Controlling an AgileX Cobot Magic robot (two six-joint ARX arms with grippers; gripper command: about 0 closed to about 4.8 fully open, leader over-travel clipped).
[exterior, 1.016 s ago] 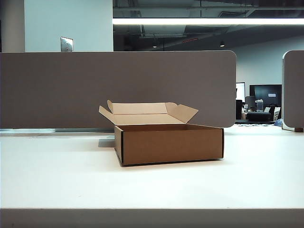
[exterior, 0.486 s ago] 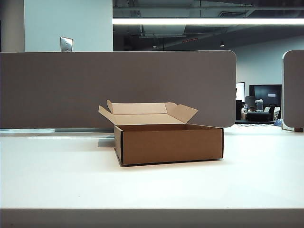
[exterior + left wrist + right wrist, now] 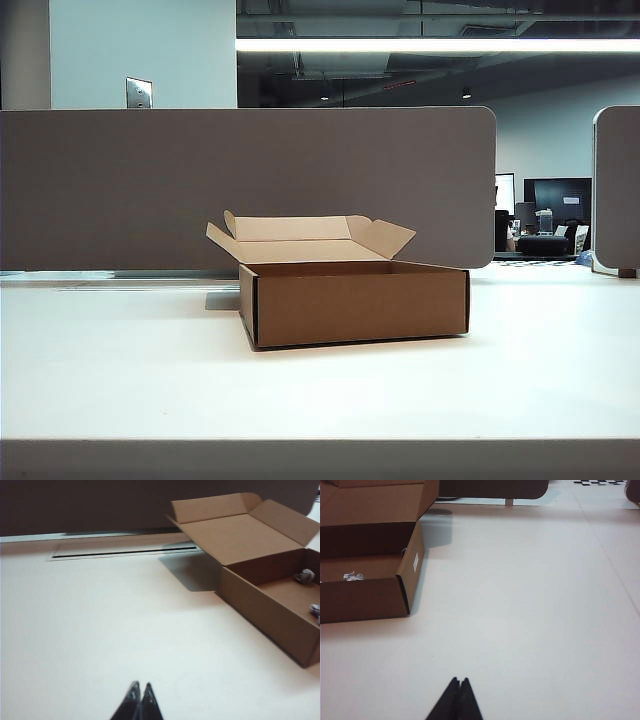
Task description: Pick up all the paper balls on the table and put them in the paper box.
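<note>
The paper box (image 3: 355, 303) stands open on the white table (image 3: 120, 380), lid and flaps folded back. From the left wrist view the paper box (image 3: 260, 600) holds two paper balls (image 3: 304, 576) (image 3: 315, 609) on its floor. In the right wrist view one paper ball (image 3: 353, 576) lies inside the paper box (image 3: 365, 600). My left gripper (image 3: 141, 685) is shut and empty, over bare table well short of the box. My right gripper (image 3: 459, 680) is shut and empty too, over bare table on the box's other side. Neither arm shows in the exterior view.
A grey partition (image 3: 250, 185) stands behind the table, with a second panel (image 3: 617, 190) at the far right. A cable slot (image 3: 125, 553) runs along the table's back edge. The table's front edge (image 3: 320, 455) is close to the exterior camera.
</note>
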